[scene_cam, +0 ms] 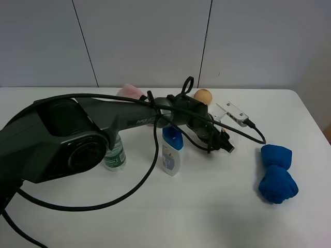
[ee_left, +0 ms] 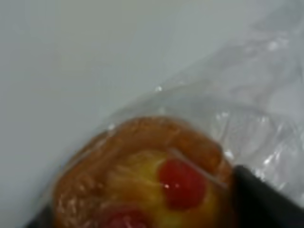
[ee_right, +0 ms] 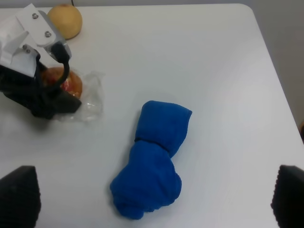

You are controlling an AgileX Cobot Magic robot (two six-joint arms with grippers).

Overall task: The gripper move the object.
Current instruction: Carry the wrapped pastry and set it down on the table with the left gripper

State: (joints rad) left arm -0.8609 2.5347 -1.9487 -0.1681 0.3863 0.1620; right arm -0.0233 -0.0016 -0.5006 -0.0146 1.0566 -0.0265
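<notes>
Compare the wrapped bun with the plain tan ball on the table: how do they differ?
The wrapped bun is in crinkly clear plastic; the tan ball is bare. The bun has red spots on orange; the ball is evenly tan. The bun sits between the left gripper's fingers; the ball stands free. Both are round, smallish and on the white table.

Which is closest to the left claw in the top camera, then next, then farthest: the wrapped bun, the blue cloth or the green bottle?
1. Wrapped bun: right between the left claw fingers.
2. Blue cloth: off to the claw's right, nearer the table's front.
3. Green bottle: farthest, on the left beside the arm.
</notes>
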